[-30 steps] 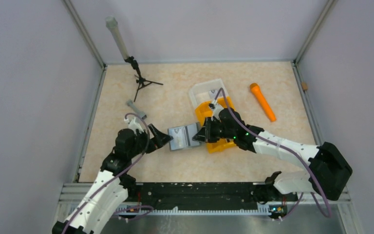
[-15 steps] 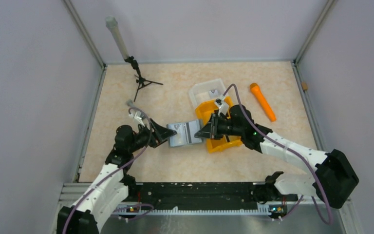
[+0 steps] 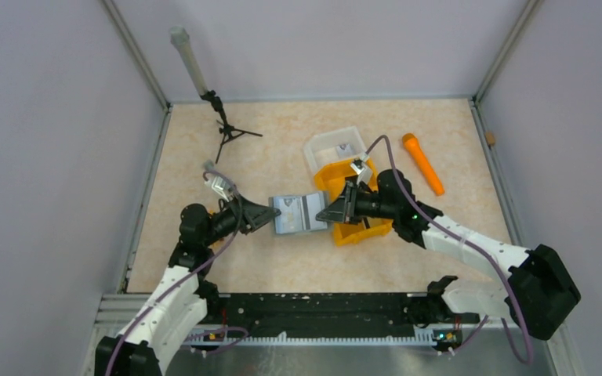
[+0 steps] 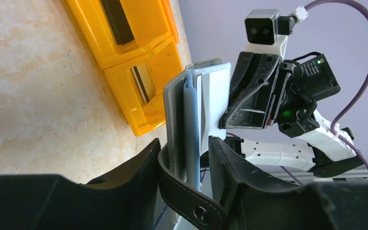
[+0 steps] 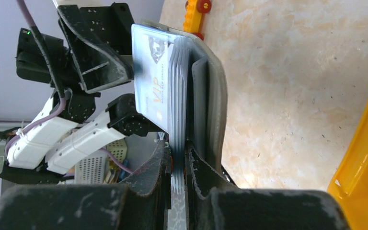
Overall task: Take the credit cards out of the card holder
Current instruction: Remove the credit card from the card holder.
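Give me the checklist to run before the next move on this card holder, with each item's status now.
1. Right hand shut on the stack of cards: ok.
2. Left hand astride the card holder: ok.
3. Left hand's grip firm enough to resist a pull: cannot tell.
4. Hands on opposite ends, clear of each other: ok.
5. Any cards already out of the card holder: ok, some out.
6. Right hand's pull-back path clear of the orange bin beside it: cannot tell.
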